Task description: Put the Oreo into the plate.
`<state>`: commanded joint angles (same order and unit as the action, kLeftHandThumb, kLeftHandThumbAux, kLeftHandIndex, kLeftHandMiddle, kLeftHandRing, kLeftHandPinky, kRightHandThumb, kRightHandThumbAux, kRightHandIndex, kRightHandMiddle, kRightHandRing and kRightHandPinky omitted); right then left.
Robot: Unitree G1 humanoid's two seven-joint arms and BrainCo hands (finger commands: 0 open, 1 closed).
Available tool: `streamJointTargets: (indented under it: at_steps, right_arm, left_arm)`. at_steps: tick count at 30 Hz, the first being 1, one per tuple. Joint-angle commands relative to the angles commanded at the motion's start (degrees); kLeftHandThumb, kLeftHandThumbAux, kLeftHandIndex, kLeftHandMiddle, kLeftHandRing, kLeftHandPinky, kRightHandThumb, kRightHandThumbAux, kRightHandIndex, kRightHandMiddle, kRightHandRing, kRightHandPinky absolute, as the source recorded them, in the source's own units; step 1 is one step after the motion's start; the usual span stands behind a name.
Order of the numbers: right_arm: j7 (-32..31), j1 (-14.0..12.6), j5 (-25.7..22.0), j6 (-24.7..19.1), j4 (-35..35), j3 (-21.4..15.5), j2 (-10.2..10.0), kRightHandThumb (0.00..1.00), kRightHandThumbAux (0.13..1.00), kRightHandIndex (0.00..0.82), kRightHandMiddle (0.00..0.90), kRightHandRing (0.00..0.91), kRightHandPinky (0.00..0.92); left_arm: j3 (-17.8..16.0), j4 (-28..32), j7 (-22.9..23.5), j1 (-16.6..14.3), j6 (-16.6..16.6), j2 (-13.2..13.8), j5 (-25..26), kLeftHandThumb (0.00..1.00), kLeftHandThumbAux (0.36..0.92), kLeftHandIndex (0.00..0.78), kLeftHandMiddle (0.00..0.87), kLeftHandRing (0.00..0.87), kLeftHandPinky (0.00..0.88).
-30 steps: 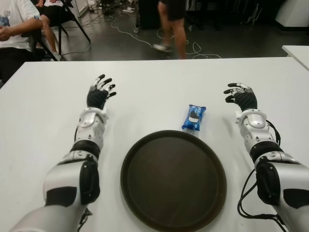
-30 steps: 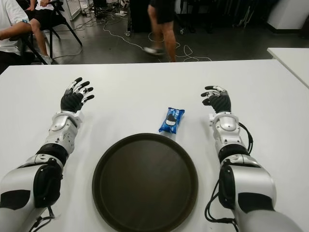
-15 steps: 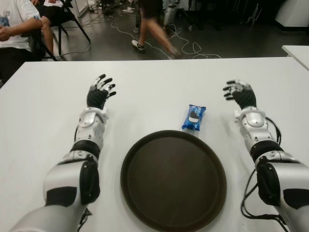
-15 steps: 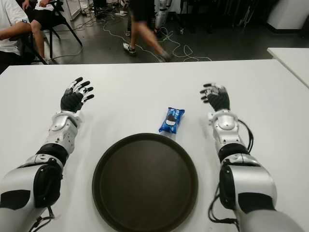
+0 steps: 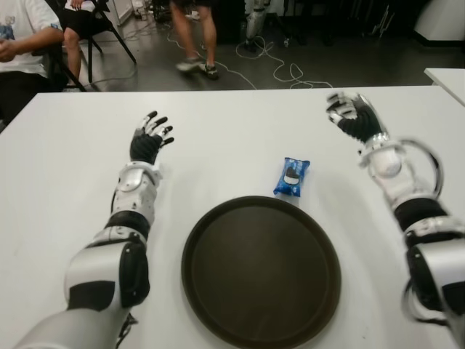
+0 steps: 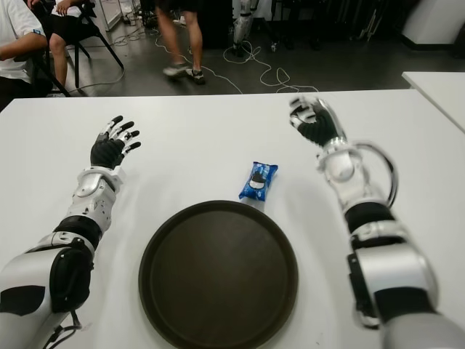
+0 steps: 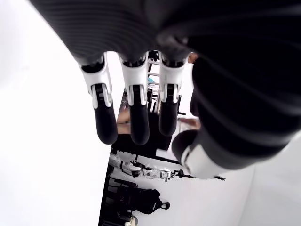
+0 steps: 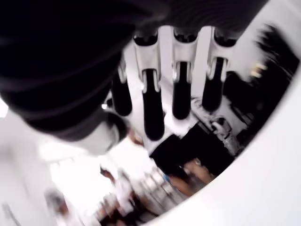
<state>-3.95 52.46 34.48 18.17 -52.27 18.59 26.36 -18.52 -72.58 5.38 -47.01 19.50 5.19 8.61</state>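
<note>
Your right robot hand (image 5: 354,116) has lifted toward the bench's (image 5: 65,145) far edge, fingers spread, empty. The Oreo (image 5: 292,176) lies untouched just beyond the plate (image 5: 218,291). Left robot hand (image 5: 147,142) idle, open.

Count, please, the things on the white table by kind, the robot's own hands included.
Oreo packet: 1
Plate: 1
Robot hands, open and empty: 2, the left hand and the right hand
Total: 4

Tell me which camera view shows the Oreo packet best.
The left eye view: the Oreo packet lies unobstructed on the white table, just beyond the dark plate. The right eye view shows it similarly; neither wrist view shows it.
</note>
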Motion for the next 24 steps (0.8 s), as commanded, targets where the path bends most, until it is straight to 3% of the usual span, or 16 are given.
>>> streamJointTargets:
  at_steps: [6,13,24]
  right_arm:
    - [-7.49,0.41,4.86,-0.51,0.15,6.03,1.94,0.139,0.65,0.036,0.091,0.075,0.047]
    - [-8.36,1.18,5.5,0.0,-4.39,8.16,2.02,0.205,0.639,0.008,0.053,0.041,0.027]
    - [-8.42,2.13,8.14,-6.29,-3.46,10.42,1.64,0.264,0.601,0.0,0.004,0.006,0.03]
  left_arm:
    - [-0.04,0.09,-0.27,-0.1,-0.3,0.12,0.04,0.134,0.783,0.152,0.214,0.228,0.282]
    - [0.09,0.15,-0.69,-0.12,-0.42,0.15,-0.12,0.12,0.794,0.156,0.221,0.228,0.28]
    - [0.19,0.14,-0.34,-0.02,-0.32,0.15,-0.14,0.136,0.806,0.143,0.213,0.227,0.279]
